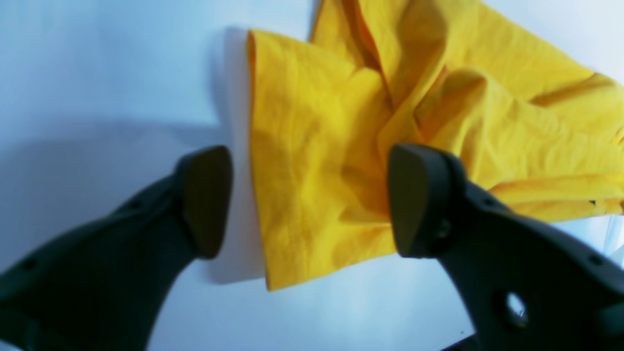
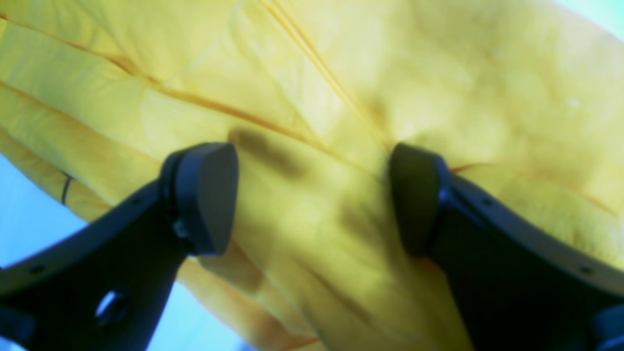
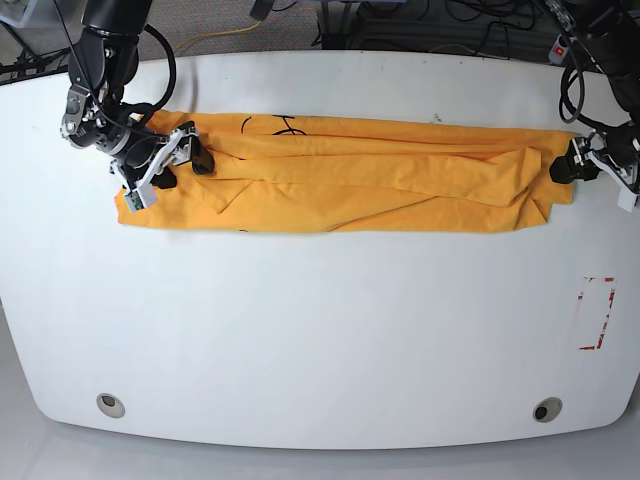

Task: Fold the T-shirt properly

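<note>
I have the T-shirt (image 3: 345, 175) lying as a long folded band across the far half of the white desk (image 3: 320, 330), running from one arm to the other. From the base view the right gripper (image 3: 180, 150) sits over the band's end on that view's left, and its body covers that corner, so I cannot make out how the cloth lies beneath it. The right wrist view shows its jaws standing wide apart with wrinkled yellow cloth filling the gap between them; nothing is pinched, though the picture is soft and I cannot tell whether the tips touch the fabric. A thin black line marking (image 2: 65, 188) shows near that view's left edge, half lost in a fold, and more black marks (image 3: 280, 125) peep out along the band's far edge in the base view, partly folded under. The left gripper (image 3: 580, 165) is at the opposite end, at the base view's right. Its wrist view shows its jaws spread wide, holding nothing, one finger (image 1: 207, 200) over bare desk and the other (image 1: 421, 200) in front of the crumpled end of the shirt, whose upper and right parts run out of the picture. A red-and-white marking (image 3: 596, 312) lies on the desk near the right edge, well apart from the shirt.
</note>
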